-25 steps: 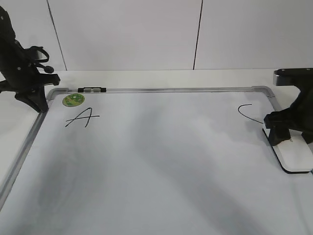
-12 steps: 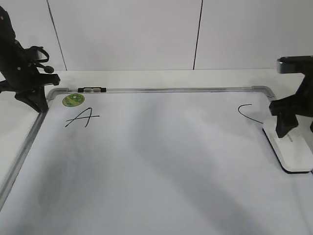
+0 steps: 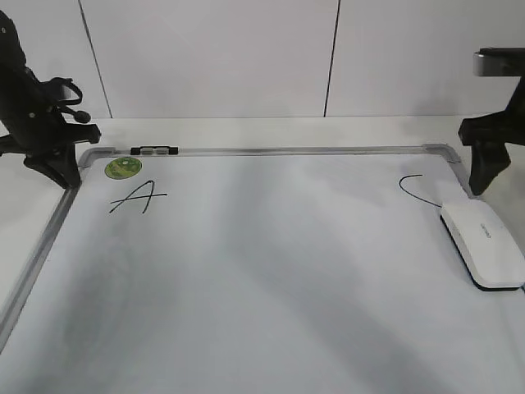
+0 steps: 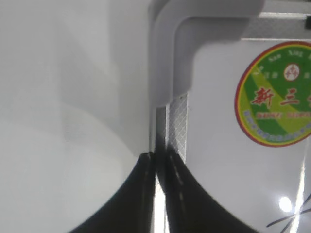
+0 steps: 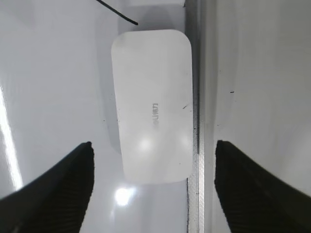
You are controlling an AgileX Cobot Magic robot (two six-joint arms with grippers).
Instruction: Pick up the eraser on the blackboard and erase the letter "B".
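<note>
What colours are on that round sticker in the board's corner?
The sticker is green with a red rim, a yellow-green band and red characters; the left wrist view shows it best.

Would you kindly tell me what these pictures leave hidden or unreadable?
- The letter "B": no view shows it; no strokes lie between the "A" and the "C", so apparently already erased.
- Eraser label: too small and faint in the right wrist view.
- Green sticker: cut off by the left wrist view's right edge.
- Right gripper: fingers cropped at the bottom.
</note>
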